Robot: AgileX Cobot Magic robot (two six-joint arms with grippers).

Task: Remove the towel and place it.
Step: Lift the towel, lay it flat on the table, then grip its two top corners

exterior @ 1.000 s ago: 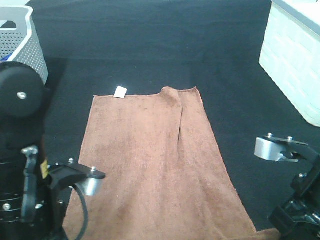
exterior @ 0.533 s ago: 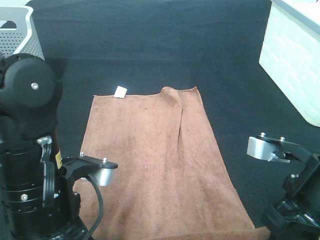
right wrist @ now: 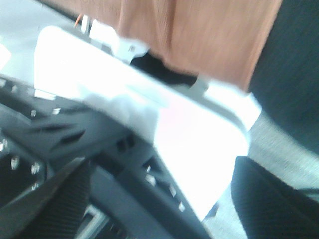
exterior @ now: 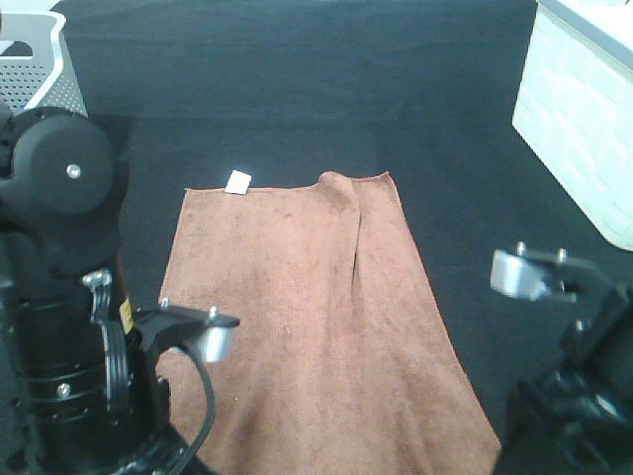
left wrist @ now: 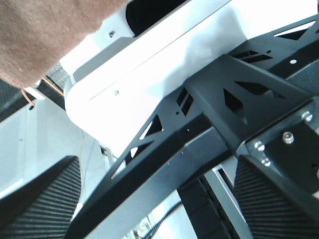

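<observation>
1. Closest in: the left gripper [left wrist: 154,179] has its ribbed pads [left wrist: 40,199] spread wide with nothing between them, so it's open and empty; a bit of brown cloth shows past it, not touching.
2. The right gripper [right wrist: 162,169] looks the same; that view is blurry, but the jaws are plainly wide apart and hold nothing, and the cloth edge is out beyond them.
3. The towel [exterior: 307,317] lies flat on the black counter [exterior: 297,89] between the two arms; its near short edge sits right at the robot's side.
4. What matters for the next move, I reckon: the long axis runs straight away from the robot, so there's one near corner per arm; the left arm [exterior: 69,327] overlaps the near-left corner from above, and the right arm [exterior: 584,396] sits just beside the near-right one; pretty even, left maybe a touch closer.
5. Further out there's a raised ridge [exterior: 356,213] by the far-right corner, and a white tag [exterior: 238,181] at the far-left corner.
6. Way back: a grey perforated basket [exterior: 40,59] far left and a white bin [exterior: 584,109] far right, both well apart from the towel.
</observation>
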